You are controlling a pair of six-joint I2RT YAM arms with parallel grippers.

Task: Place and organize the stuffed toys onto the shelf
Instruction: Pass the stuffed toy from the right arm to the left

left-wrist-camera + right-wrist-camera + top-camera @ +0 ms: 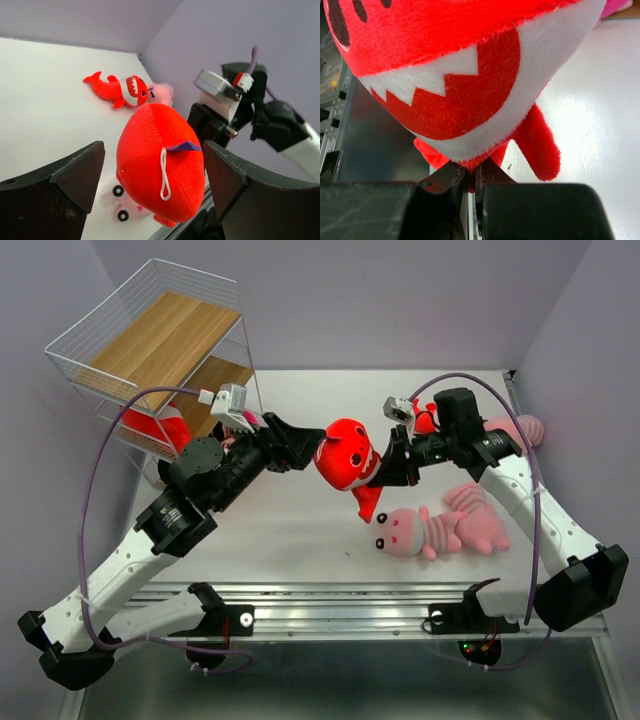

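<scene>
A bright red toothy fish toy (345, 455) hangs in the air over the middle of the table. My right gripper (395, 462) is shut on a fold of plush at its underside (470, 172); its white-toothed mouth (450, 75) fills the right wrist view. My left gripper (305, 445) stands open, a finger on either side of the toy's red back (160, 160), with a gap showing at both sides. The shelf (150, 335), white wire with wooden boards, stands at the back left with a red toy (150, 425) on its lowest tier.
Two pink striped toys (420, 530) (478, 520) lie at the front right. Another red fish (117, 90) and a pink toy (520, 428) lie by the back right wall, close to the right arm. A metal rail (330, 600) runs along the near edge.
</scene>
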